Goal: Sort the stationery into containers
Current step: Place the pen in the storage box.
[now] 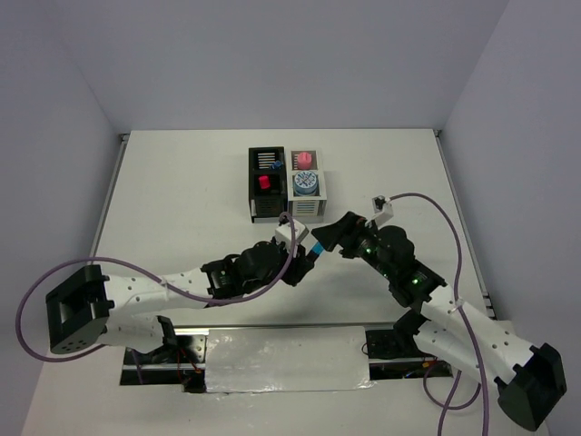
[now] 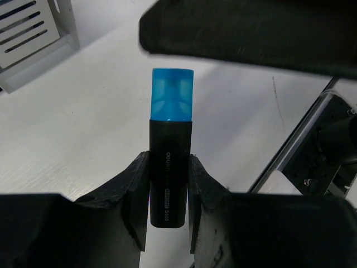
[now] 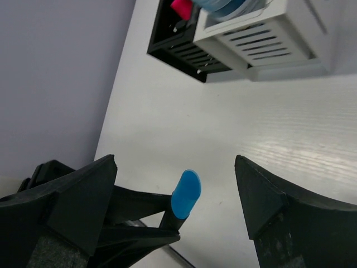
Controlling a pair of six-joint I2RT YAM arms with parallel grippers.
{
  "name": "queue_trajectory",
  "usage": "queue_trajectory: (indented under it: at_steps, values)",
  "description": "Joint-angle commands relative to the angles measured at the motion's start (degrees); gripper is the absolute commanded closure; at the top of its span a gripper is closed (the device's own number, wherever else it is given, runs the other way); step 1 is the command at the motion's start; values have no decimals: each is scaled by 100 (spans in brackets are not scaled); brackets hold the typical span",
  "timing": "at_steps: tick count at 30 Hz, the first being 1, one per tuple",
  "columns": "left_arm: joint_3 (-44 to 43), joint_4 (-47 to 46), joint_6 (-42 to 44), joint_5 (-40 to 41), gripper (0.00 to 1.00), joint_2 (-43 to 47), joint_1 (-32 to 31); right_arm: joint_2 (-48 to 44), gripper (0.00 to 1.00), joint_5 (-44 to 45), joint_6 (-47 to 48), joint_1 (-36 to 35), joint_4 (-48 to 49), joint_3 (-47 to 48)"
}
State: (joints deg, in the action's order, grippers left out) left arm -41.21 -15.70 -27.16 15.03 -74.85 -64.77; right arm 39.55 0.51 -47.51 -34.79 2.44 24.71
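A short black highlighter [image 2: 169, 167] with a blue cap [image 2: 172, 94] is clamped between the fingers of my left gripper [image 2: 169, 173], which is shut on its barrel. It hangs above the table, cap pointing away from the wrist. In the top view the left gripper [image 1: 302, 255] holds the highlighter [image 1: 315, 249] out toward my right gripper [image 1: 329, 238]. The right gripper [image 3: 177, 167] is open, its fingers wide on either side of the blue cap [image 3: 185, 194] without touching it. The black container [image 1: 267, 211] and the white container [image 1: 307, 209] stand side by side farther back.
A red-pink item [image 1: 264, 182] sits in the black container. The white one holds a pink item [image 1: 305, 161] and a round blue roll [image 1: 305, 183]. Both organisers [image 3: 245, 42] lie beyond the right gripper. Grey walls close in the table on three sides.
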Motion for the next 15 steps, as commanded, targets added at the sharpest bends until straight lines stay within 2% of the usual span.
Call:
queue_trajectory:
  at_steps: [1,6,8,9,11,12,13,14,15]
  values:
    - [96,-627,61,-123,100,278,-27,254,8,-60,-110,-370,757,-45]
    - [17,-574,96,-61,100,383,-27,518,13,273,-355,-880,925,-80]
    - [25,-583,97,-26,100,427,-27,615,19,396,-435,-994,969,-89]
    - [25,-592,97,-44,100,445,-27,676,29,414,-470,-1021,969,-80]
    - [26,-566,97,-35,100,480,-27,712,41,406,-496,-1056,1066,-124]
    - [25,-548,105,-35,100,471,-27,738,54,371,-505,-1057,1127,-133]
    - [17,-513,97,9,96,480,-27,738,86,362,-514,-1065,1206,-142]
    - [8,-486,88,44,91,489,-27,747,96,370,-531,-1083,1206,-124]
    - [-1,-399,70,88,82,489,-27,756,100,379,-523,-1092,1189,-107]
